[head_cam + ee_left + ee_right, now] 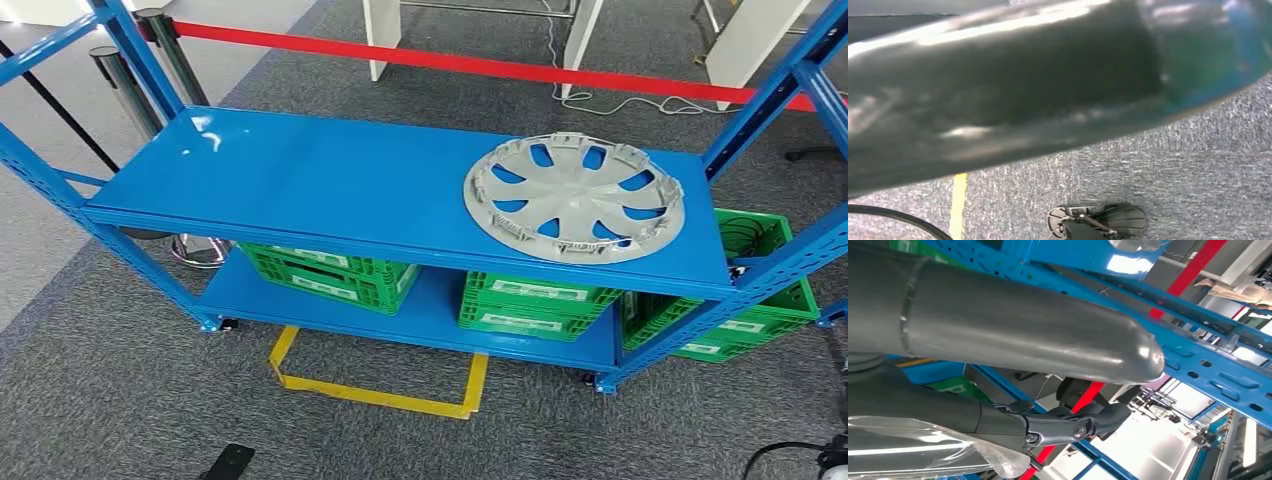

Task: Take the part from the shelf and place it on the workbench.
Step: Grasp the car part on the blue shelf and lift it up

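The right hand point(1013, 390) is showing up close in its own wrist view: a thick, smooth grey thumb is lying above a darker, jointed finger point(1068, 427), the two are standing apart with nothing between them, so the hand is hanging open and holding nothing, with a sheet of clear crinkled plastic sitting beside the fingers. As for the left hand point(998, 90), its wrist view is giving a dark, glossy, blurred mass close to the lens, and I cannot tell whether it is open or closed, nor whether it is touching anything. The part, a grey plastic wheel cover point(574, 197), is lying flat on the upper board of the blue shelf point(300, 180), toward the right end and near the front edge; it is round, with curved spokes, teardrop openings through which the blue is showing, and small clips standing up around its rim. The shelf is smooth painted metal with perforated uprights, and it is throwing back a bright glare near its left end. On the lower board, green plastic crates point(535, 305) with lattice walls and white labels are sitting in a row. A red barrier belt point(480, 66) is stretching behind the shelf between shiny metal posts. Yellow tape point(380, 395) is marking a rectangle on the coarse grey carpet in front of the shelf.
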Robot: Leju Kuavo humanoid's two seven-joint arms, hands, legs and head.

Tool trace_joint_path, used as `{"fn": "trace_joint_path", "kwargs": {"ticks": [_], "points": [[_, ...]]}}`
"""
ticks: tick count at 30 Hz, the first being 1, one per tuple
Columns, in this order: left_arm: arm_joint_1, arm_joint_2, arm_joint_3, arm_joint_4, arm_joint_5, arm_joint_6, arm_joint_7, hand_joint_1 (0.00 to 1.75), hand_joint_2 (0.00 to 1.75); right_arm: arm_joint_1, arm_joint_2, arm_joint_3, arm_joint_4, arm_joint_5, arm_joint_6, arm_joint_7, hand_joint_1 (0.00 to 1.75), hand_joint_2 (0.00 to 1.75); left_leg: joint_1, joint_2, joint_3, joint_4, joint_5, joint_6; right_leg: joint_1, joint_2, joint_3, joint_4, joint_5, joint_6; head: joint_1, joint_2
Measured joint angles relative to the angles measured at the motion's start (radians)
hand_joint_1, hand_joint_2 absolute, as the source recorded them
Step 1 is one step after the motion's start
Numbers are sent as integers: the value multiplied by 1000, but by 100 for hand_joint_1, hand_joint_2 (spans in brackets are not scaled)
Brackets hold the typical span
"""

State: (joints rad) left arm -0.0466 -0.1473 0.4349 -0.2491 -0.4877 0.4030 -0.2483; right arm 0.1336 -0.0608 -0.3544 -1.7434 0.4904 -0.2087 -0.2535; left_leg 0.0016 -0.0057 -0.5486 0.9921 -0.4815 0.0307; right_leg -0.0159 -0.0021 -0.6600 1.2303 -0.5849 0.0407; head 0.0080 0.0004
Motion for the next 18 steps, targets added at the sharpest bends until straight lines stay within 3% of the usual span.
{"fn": "trace_joint_path", "kwargs": {"ticks": [4, 7, 9, 10, 13, 14, 15, 16, 18], "points": [[-1, -1, 0, 0, -4, -1, 1, 0, 0, -23, -25, -4, 25, 3, 3, 8, 0, 0, -4, -4, -1, 10, -7, -10, -4, 2, 92, -194, 77, -1, 0, 0], [-3, -1, 0, 0, -18, -6, 11, 0, 0, -60, -67, -2, 68, 30, 16, 57, 0, 0, -7, -6, -9, 17, -7, -21, -2, 7, 102, -214, 76, -15, -1, 0], [-7, 0, 0, 0, -31, -11, 22, 0, 0, -114, -114, -1, 122, 59, 36, 93, 0, 0, -7, -5, -17, 39, -23, -28, -6, 7, 101, -215, 78, -24, -2, 0], [-10, 0, 0, 0, -36, -13, 28, 0, 0, -149, -140, 1, 154, 72, 49, 105, 0, 0, -6, -5, -33, 76, -46, -32, -8, 6, 102, -217, 80, -29, -4, 0], [-16, -1, 0, 0, -48, -21, 36, 0, 0, -250, -204, 20, 253, 100, 91, 123, 0, 0, -2, -3, -122, 265, -129, -40, -7, 3, 101, -216, 80, -36, -6, 0], [-16, -1, 0, 0, -50, -23, 36, 0, 0, -278, -220, 30, 283, 107, 102, 126, 0, 0, -2, -3, -140, 302, -134, -39, -5, 2, 102, -216, 80, -37, -6, 0], [-17, -2, 0, 0, -52, -25, 36, 0, 0, -304, -233, 41, 309, 114, 110, 129, 0, 0, -2, -3, -142, 302, -119, -36, -4, 2, 102, -216, 80, -37, -6, 0], [-17, -2, 0, 0, -54, -26, 36, 0, 0, -329, -245, 53, 332, 122, 116, 131, 0, 0, -3, -3, -127, 264, -87, -32, -3, 1, 103, -216, 80, -37, -6, 0], [-20, -3, 1, 0, -58, -27, 36, 0, 0, -372, -265, 79, 367, 134, 120, 134, 0, 0, -8, -2, -71, 132, -14, -17, -1, 1, 104, -216, 79, -35, -6, 0]]}}
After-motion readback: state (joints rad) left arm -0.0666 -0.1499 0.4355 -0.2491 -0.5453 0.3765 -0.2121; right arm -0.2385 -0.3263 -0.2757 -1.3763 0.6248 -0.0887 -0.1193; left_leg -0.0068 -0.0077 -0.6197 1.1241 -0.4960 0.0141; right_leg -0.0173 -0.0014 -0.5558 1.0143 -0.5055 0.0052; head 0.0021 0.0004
